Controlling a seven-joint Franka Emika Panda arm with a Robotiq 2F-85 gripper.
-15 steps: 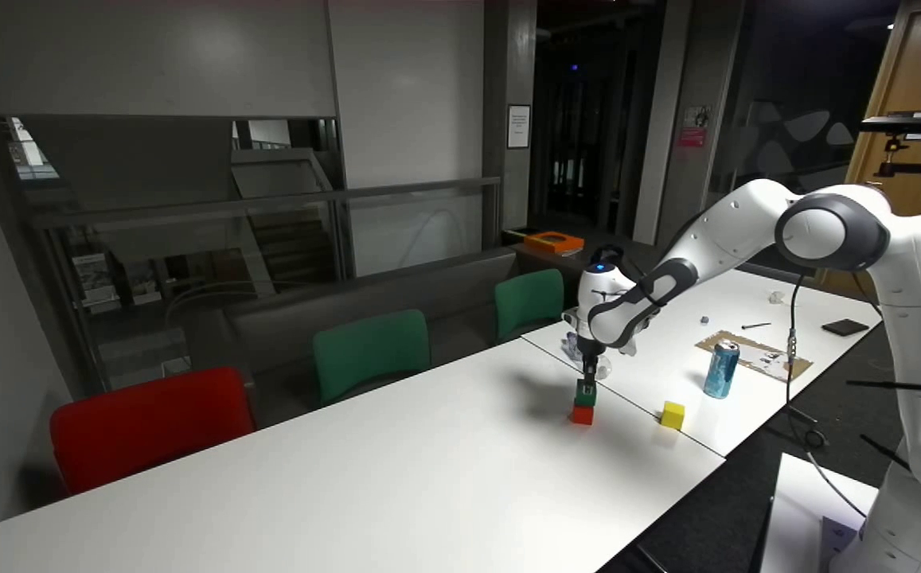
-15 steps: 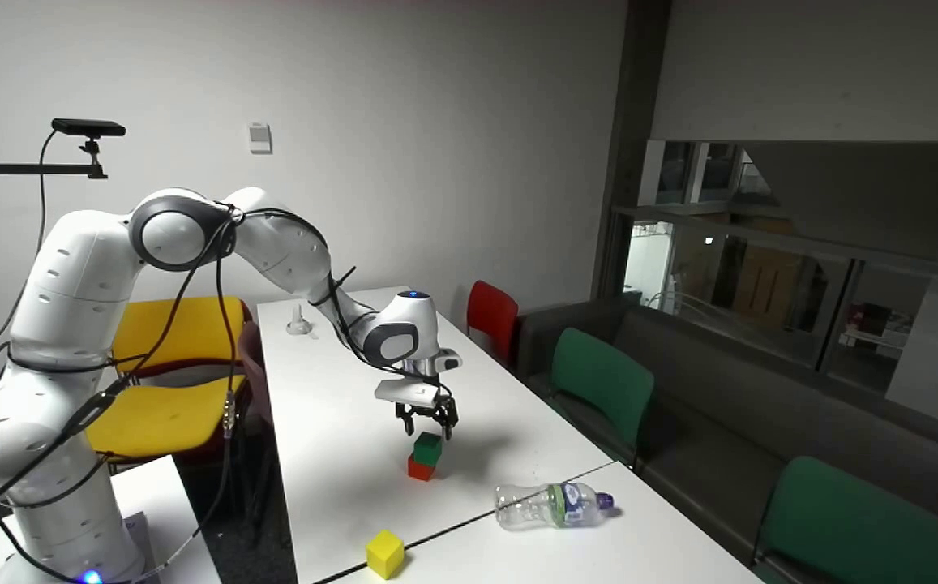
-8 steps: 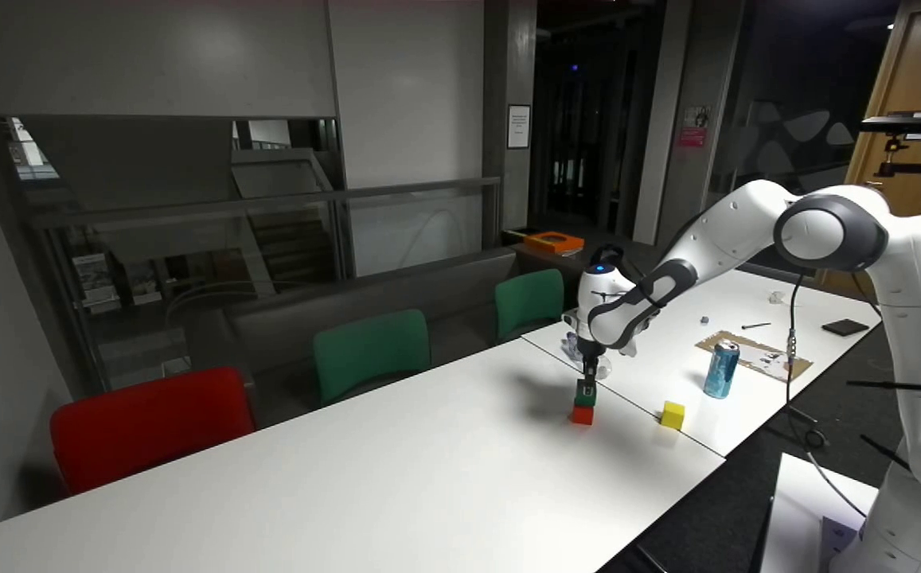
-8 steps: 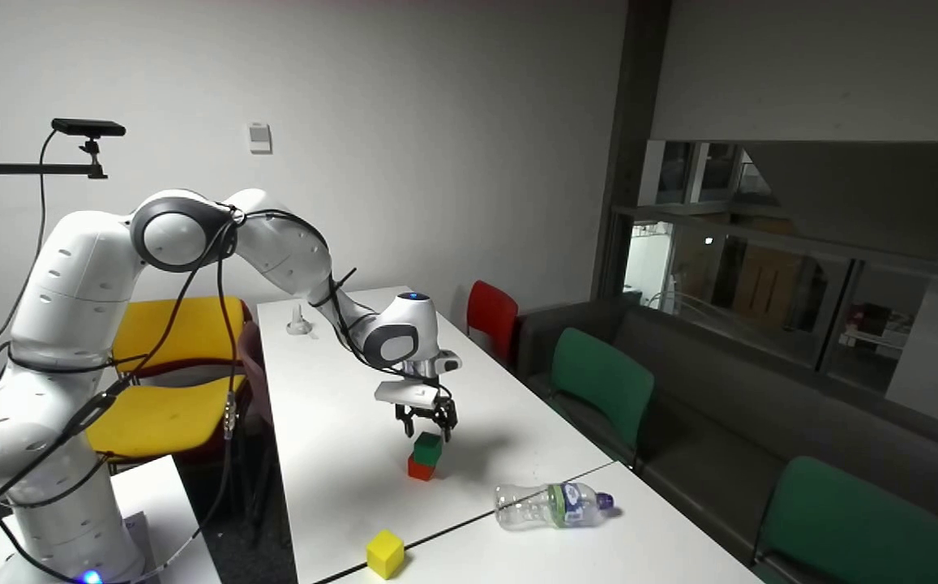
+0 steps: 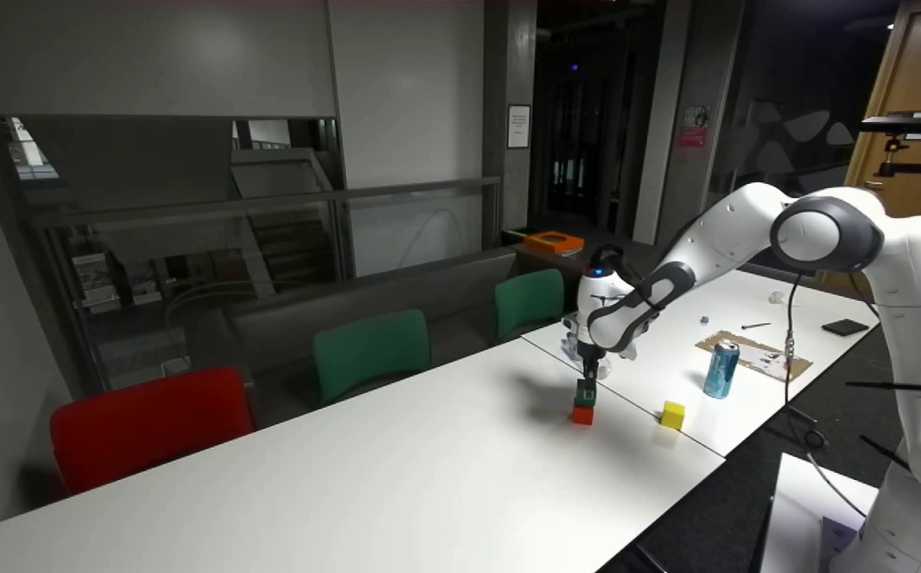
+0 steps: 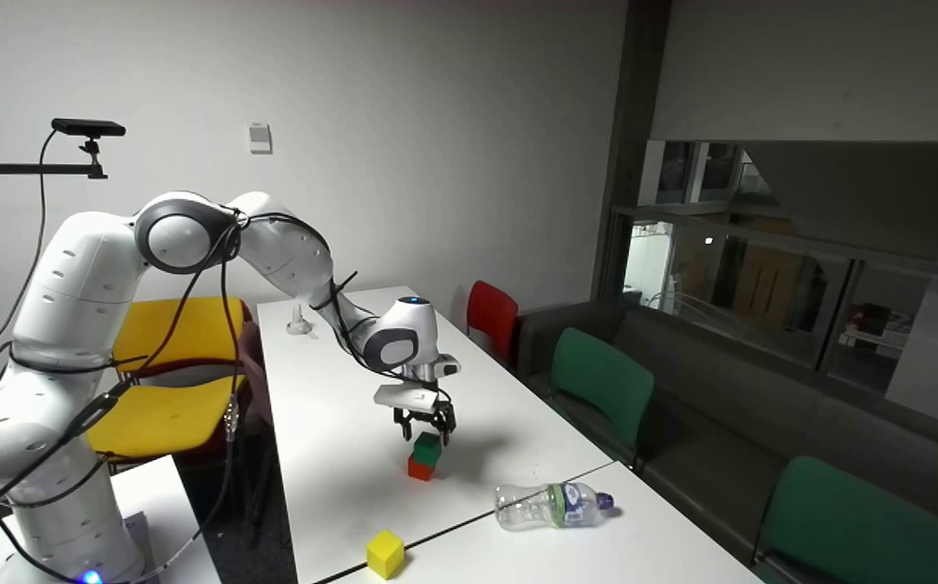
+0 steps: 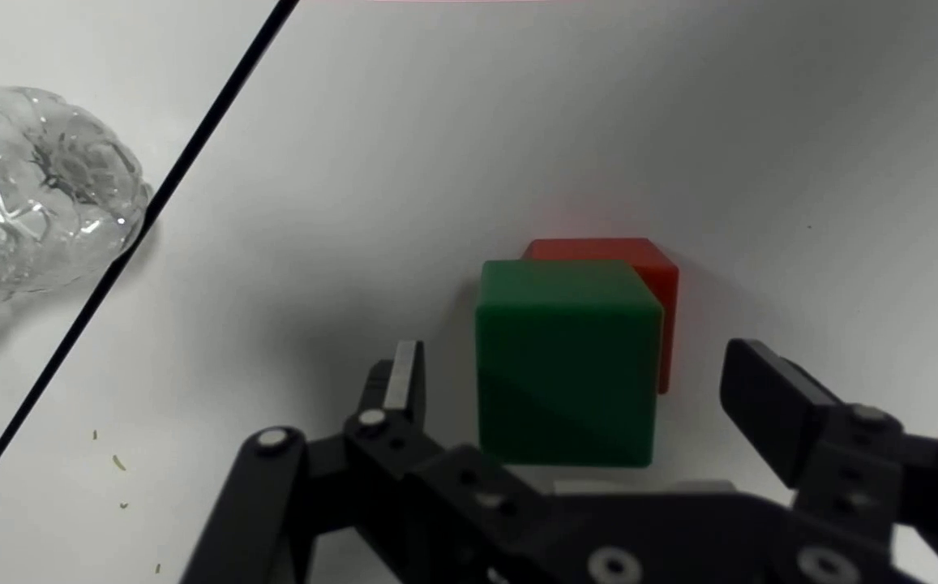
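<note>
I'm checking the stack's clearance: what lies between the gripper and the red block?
The green block: in both exterior views it rests on the red block, with the open gripper over it.

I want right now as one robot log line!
hand: open, nearest green cube; green cube: on red cube; yellow cube: apart from both; bottle: on its side

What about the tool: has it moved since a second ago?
Yes, slightly down: in an exterior view the tool is a little lower relative to the green block, which stays put on the red block.
</note>
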